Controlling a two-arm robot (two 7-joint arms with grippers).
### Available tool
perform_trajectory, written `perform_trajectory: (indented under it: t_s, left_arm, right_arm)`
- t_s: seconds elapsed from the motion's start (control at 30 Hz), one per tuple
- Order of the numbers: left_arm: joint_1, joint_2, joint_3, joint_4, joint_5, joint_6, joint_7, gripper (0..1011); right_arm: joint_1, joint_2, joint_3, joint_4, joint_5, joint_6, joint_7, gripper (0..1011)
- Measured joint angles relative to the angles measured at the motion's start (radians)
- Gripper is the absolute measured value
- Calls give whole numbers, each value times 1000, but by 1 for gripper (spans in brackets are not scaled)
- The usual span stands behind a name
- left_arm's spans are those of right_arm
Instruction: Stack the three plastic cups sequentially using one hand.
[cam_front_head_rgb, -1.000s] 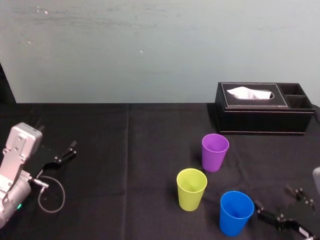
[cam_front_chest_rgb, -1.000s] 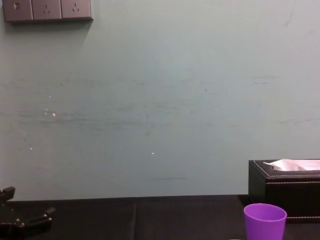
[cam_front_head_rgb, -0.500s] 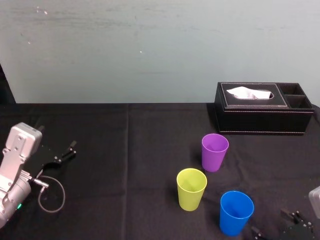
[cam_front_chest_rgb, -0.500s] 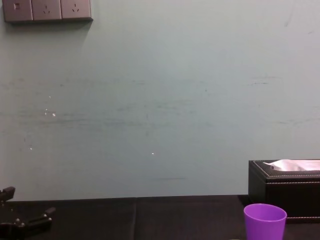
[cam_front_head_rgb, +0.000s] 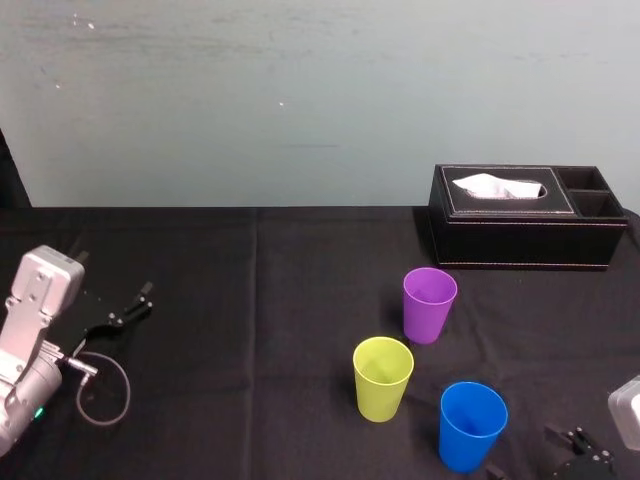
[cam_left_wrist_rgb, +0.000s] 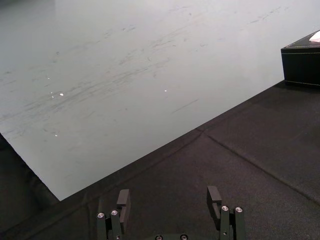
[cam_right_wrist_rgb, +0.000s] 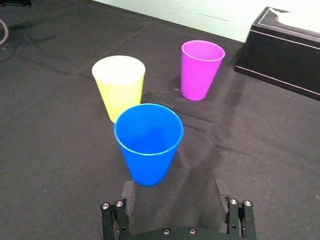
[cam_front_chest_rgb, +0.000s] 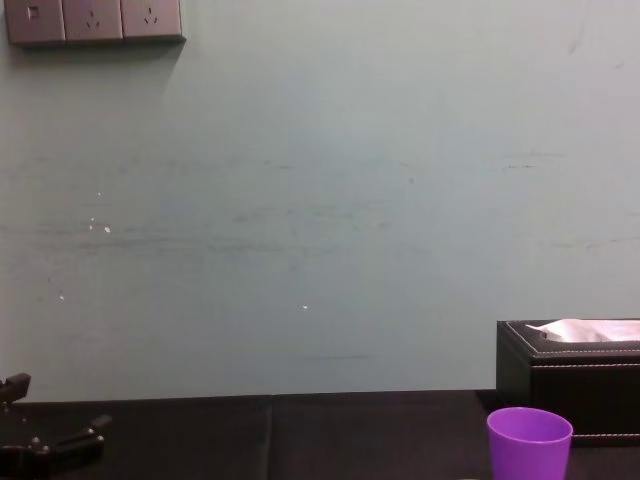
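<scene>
Three plastic cups stand upright and apart on the black cloth: purple (cam_front_head_rgb: 430, 305) farthest back, yellow-green (cam_front_head_rgb: 383, 378) in the middle, blue (cam_front_head_rgb: 472, 425) nearest. My right gripper (cam_front_head_rgb: 527, 453) sits low at the near right, just right of the blue cup and not touching it. In the right wrist view the gripper (cam_right_wrist_rgb: 174, 193) is open with the blue cup (cam_right_wrist_rgb: 148, 142) just ahead of its fingertips, and the yellow-green (cam_right_wrist_rgb: 119, 86) and purple (cam_right_wrist_rgb: 201, 70) cups stand beyond. My left gripper (cam_front_head_rgb: 122, 311) rests open at the far left, nothing between its fingers (cam_left_wrist_rgb: 123, 199).
A black tissue box (cam_front_head_rgb: 528, 230) stands at the back right, behind the purple cup (cam_front_chest_rgb: 530, 445). A loop of cable (cam_front_head_rgb: 103, 392) lies by the left arm. A pale wall closes the table's far edge.
The right gripper has drawn back toward the near edge and slightly left, still close to the blue cup. The cups and the left arm have not moved.
</scene>
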Motion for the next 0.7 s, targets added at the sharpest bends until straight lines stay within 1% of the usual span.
perform_trajectory:
  t_s: [0.27,0.47,0.7]
  left_arm:
    - [0,0,0,0,0,0,0,1000]
    - [0,0,0,0,0,0,0,1000]
    - [0,0,0,0,0,0,0,1000]
  right_arm:
    - [9,-26,-7,-2,-9,4,22,1003]
    - [44,-53,-26,12,-27,22,40,1002]
    - [71,-74,-39,26,-42,35,57,1003]
